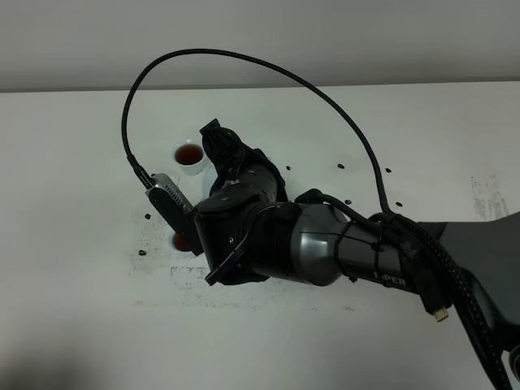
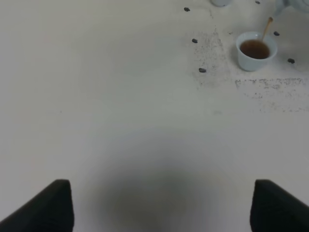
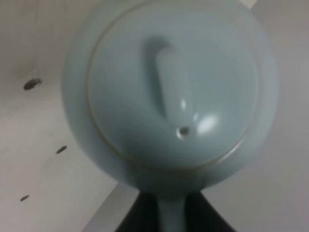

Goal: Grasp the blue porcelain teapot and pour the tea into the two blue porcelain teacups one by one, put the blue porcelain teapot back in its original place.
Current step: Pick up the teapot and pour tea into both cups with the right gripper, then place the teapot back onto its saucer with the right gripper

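The blue porcelain teapot (image 3: 169,92) fills the right wrist view, lid and knob toward the camera. My right gripper (image 3: 171,218) is shut on its loop handle. In the exterior high view that gripper (image 1: 221,146) reaches across to the left of the middle, and the arm hides most of the teapot (image 1: 208,179). A thin stream of tea (image 2: 267,28) falls from the spout (image 2: 286,5) into the near teacup (image 2: 256,50), which peeks out under the arm (image 1: 180,241). The far teacup (image 1: 188,156) stands upright with brown tea in it. My left gripper (image 2: 161,212) is open over bare table, well apart from the cups.
Small dark specks (image 2: 202,70) and scuffed patches (image 1: 187,276) mark the white table (image 1: 73,179) around the cups. A black cable (image 1: 268,69) arcs high over the right arm. The table's far edge meets a grey wall (image 1: 260,41).
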`<control>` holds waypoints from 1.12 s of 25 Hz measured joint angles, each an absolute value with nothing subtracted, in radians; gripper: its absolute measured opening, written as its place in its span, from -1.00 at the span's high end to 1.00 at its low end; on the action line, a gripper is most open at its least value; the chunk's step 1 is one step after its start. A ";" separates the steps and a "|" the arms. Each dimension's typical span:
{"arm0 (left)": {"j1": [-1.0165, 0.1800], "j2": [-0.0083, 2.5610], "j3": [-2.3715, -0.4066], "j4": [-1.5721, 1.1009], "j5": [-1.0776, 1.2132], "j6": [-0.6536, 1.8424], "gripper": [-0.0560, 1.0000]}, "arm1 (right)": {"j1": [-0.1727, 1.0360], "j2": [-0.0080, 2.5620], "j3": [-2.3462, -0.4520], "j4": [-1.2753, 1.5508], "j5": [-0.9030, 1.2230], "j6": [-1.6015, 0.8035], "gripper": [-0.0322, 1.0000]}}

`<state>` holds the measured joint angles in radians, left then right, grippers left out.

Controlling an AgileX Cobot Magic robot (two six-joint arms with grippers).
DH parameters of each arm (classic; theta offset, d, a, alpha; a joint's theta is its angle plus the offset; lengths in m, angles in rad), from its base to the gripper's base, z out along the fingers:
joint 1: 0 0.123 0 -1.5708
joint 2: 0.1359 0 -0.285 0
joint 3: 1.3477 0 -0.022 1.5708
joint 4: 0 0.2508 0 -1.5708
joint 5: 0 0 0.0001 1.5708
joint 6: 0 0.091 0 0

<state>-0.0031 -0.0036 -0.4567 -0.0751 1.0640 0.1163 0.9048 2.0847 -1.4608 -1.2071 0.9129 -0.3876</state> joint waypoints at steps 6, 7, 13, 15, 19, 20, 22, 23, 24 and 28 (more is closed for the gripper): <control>-0.003 -0.004 -0.457 -0.075 1.064 0.116 -0.52 | 0.905 2.085 -1.461 -1.138 0.896 -0.388 0.79; -0.003 -0.004 -0.457 -0.075 1.064 0.116 -0.52 | 0.905 2.085 -1.461 -1.120 0.892 -0.388 0.79; -0.003 -0.004 -0.457 -0.075 1.064 0.116 -0.52 | 0.905 2.085 -1.481 -1.026 0.890 -0.388 0.79; -0.003 -0.004 -0.457 -0.075 1.064 0.116 -0.52 | 0.905 2.085 -1.518 -0.976 0.890 -0.388 0.79; -0.003 -0.004 -0.457 -0.075 1.064 0.116 -0.52 | 0.905 2.064 -1.584 -0.897 0.893 -0.366 0.79; -0.003 -0.004 -0.457 -0.075 1.064 0.116 -0.52 | 0.903 2.054 -1.594 -0.884 0.898 -0.343 0.79; -0.003 -0.004 -0.457 -0.075 1.064 0.116 -0.52 | 0.894 2.032 -1.616 -0.853 0.913 -0.278 0.79; -0.003 -0.004 -0.457 -0.075 1.064 0.116 -0.52 | 0.886 2.024 -1.624 -0.841 0.924 -0.247 0.79; -0.003 -0.004 -0.457 -0.075 1.064 0.116 -0.52 | 0.876 2.014 -1.632 -0.827 0.938 -0.209 0.79; -0.003 -0.004 -0.457 -0.075 1.064 0.116 -0.52 | 0.810 1.980 -1.638 -0.752 0.999 -0.072 0.79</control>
